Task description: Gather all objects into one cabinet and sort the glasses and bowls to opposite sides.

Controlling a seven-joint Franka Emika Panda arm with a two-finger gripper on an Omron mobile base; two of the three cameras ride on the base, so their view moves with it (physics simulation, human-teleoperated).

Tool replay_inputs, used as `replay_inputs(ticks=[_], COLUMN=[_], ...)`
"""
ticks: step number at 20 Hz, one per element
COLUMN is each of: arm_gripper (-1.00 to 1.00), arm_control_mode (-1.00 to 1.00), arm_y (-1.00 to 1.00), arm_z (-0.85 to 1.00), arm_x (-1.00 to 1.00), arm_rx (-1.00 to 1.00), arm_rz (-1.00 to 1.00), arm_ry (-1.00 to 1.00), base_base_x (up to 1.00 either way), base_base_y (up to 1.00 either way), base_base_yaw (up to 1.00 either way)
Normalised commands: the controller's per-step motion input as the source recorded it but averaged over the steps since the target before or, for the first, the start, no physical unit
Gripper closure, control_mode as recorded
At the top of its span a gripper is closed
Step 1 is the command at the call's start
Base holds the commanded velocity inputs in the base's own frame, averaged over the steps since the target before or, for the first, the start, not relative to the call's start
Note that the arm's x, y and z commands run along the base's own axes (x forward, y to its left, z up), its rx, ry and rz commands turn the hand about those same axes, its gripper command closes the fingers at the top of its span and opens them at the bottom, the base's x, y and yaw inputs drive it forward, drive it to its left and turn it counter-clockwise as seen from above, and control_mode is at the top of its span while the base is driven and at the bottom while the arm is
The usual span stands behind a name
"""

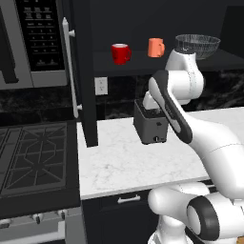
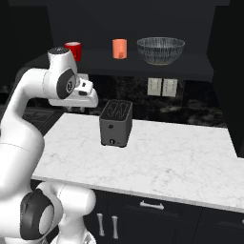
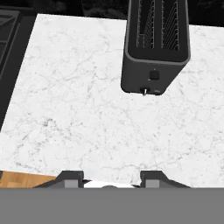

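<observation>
red mug, orange mug and mesh bowl sit on the cabinet shelf (likely light, rigid, breakable; take mugs across the body); gripper part-open, empty.

A dark toaster stands on the white marble counter.

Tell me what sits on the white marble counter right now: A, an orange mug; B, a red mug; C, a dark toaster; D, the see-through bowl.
C: the dark toaster stands alone on the counter, while the red mug, orange mug and bowl sit up on the cabinet shelf.
</observation>
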Motion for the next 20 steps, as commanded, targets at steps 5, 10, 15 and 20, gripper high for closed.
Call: replay_inputs(ticks=[5, 10, 15, 20], arm_gripper=[-1.00, -1.00, -1.00, -1.00], arm_control_mode=[-1.00, -1.00, -1.00, -1.00], arm_y=[0.00, 0.00, 0.00, 0.00], arm_z=[0.05, 0.44, 0.49, 0.27], arm_x=[-0.08, -0.36, -0.75, -0.96], arm_rx=[0.00, 0.00, 0.00, 0.01], arm_rz=[0.00, 0.00, -0.04, -0.11], arm_ry=[0.00, -0.05, -0.09, -0.12], base_base_x=[0.00, 0.00, 0.00, 0.00], base_base_y=[0.00, 0.00, 0.00, 0.00], base_base_yaw=[0.00, 0.00, 0.00, 0.00])
